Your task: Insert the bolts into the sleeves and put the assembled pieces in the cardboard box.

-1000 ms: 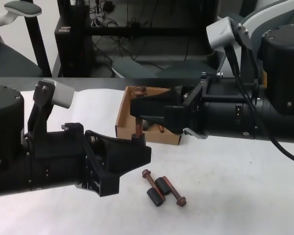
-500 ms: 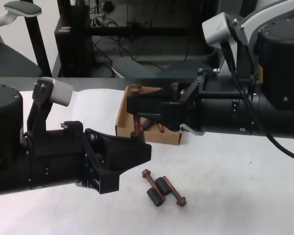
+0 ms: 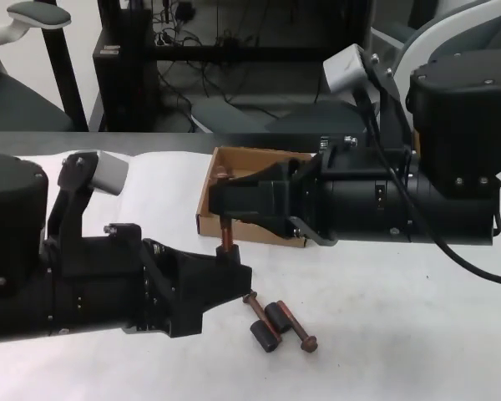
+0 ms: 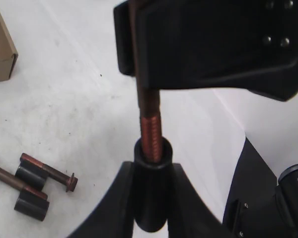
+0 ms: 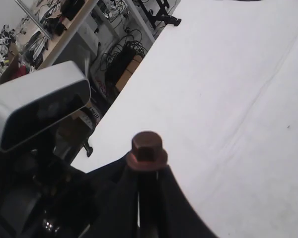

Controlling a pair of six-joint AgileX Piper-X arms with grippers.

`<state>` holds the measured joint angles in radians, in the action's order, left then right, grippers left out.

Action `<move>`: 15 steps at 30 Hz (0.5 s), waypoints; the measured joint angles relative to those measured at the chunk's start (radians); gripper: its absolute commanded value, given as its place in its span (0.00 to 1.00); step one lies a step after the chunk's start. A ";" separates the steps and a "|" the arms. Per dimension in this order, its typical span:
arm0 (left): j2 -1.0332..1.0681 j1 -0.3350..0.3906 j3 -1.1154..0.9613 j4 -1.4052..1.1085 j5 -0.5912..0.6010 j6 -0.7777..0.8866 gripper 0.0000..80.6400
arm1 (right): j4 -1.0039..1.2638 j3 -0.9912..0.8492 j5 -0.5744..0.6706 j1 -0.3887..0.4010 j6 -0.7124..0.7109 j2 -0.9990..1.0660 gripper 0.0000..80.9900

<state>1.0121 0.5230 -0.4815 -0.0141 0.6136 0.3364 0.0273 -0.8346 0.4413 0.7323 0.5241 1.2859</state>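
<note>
The left pincer (image 4: 153, 174) pinches a black sleeve (image 4: 150, 210) upright above the desk (image 3: 401, 317). The right pincer (image 5: 146, 184) pinches a bolt (image 4: 150, 128) near its head, with the threaded tip just inside the sleeve's mouth. Both parts look stiff, light and probably slippery, so the shank is the place to hold. The box (image 3: 207, 194) sits at twelve o'clock.

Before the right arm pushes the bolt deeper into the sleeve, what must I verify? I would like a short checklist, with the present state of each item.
1. The sleeve stands upright in the left gripper: ok.
2. The right gripper clamps the bolt: ok.
3. The bolt's threaded tip is inside the sleeve's mouth: ok.
4. The bolt is in line with the sleeve: ok, it looks straight in the left wrist view.
5. The bolt is fully in: not ok, much of its shank is above the sleeve.
6. There is free room in the cardboard box: cannot tell, the right arm hides most of it.
</note>
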 measured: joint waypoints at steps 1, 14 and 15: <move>0.000 0.000 -0.005 0.014 -0.006 -0.002 0.02 | -0.002 0.000 0.000 0.000 0.000 0.000 0.01; 0.005 0.000 -0.121 0.286 -0.063 -0.187 0.02 | 0.003 0.000 0.002 0.002 0.000 0.002 0.01; 0.010 0.000 -0.122 0.285 -0.059 -0.187 0.02 | 0.003 0.000 0.002 0.002 0.000 0.002 0.01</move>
<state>1.0221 0.5230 -0.6034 0.2709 0.5549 0.1496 0.0307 -0.8346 0.4437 0.7346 0.5241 1.2882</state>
